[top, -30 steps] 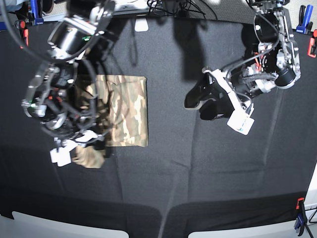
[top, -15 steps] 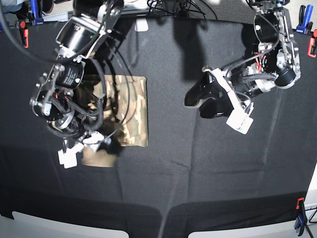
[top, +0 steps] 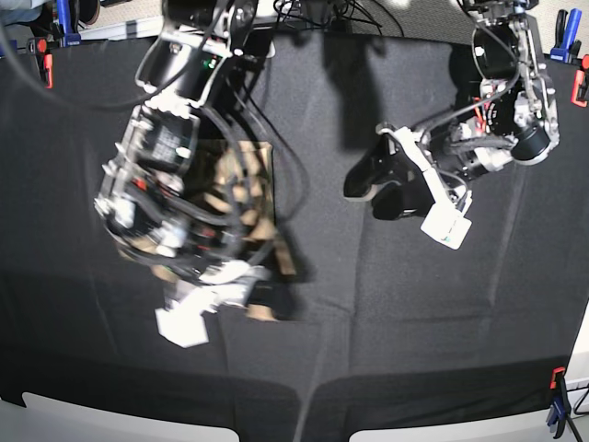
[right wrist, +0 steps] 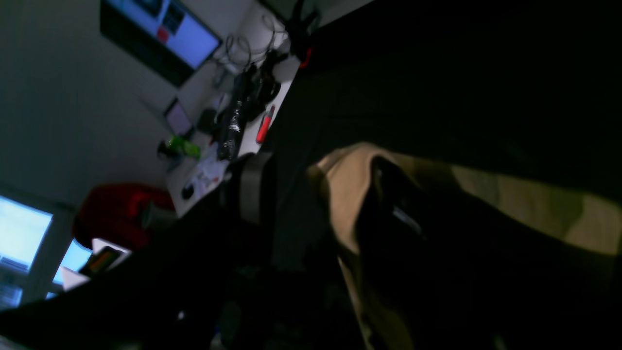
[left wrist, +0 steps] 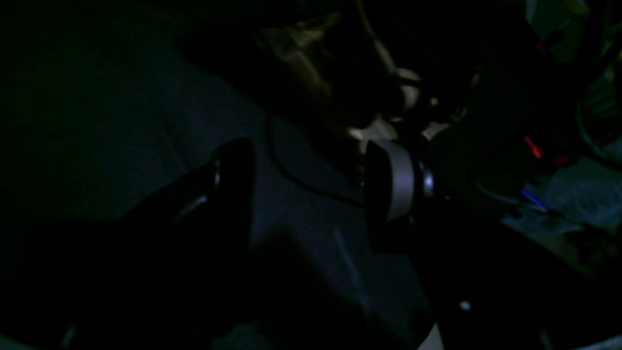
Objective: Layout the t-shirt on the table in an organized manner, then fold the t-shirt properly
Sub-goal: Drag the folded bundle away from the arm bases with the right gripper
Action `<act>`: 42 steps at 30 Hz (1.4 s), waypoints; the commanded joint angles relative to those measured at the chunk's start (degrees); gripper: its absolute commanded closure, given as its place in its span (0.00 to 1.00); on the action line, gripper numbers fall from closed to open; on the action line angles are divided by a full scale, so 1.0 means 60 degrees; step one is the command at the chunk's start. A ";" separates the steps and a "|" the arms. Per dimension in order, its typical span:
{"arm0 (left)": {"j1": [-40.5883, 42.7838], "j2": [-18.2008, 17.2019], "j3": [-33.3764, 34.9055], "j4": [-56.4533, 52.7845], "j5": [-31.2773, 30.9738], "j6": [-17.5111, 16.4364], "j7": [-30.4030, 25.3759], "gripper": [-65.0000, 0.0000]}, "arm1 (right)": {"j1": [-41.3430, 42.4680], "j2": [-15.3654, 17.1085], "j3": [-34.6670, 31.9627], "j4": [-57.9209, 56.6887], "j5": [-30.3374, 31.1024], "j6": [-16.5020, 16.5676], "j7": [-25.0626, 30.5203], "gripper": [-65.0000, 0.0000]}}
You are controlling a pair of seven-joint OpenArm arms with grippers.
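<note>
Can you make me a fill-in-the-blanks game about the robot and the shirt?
1. The t-shirt has a ____ print.
2. The table is covered with a ____ cloth.
3. The left gripper hangs over bare cloth with ____ between its fingers.
4. The arm nearest the t-shirt carries the ____ gripper.

Missing words: camouflage; black; nothing; right

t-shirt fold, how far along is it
Not done yet: the t-shirt lies partly folded on the table. In hand: the right gripper works its near edge, grip unclear. The left gripper hangs open, empty. Left: finishing the fold.
</note>
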 commanded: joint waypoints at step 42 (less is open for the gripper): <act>-0.0171 0.0029 0.0514 0.0175 -0.3457 -0.0007 0.0495 0.48 | -0.1086 0.2368 0.0506 0.2532 -0.6433 -0.0135 0.1778 0.61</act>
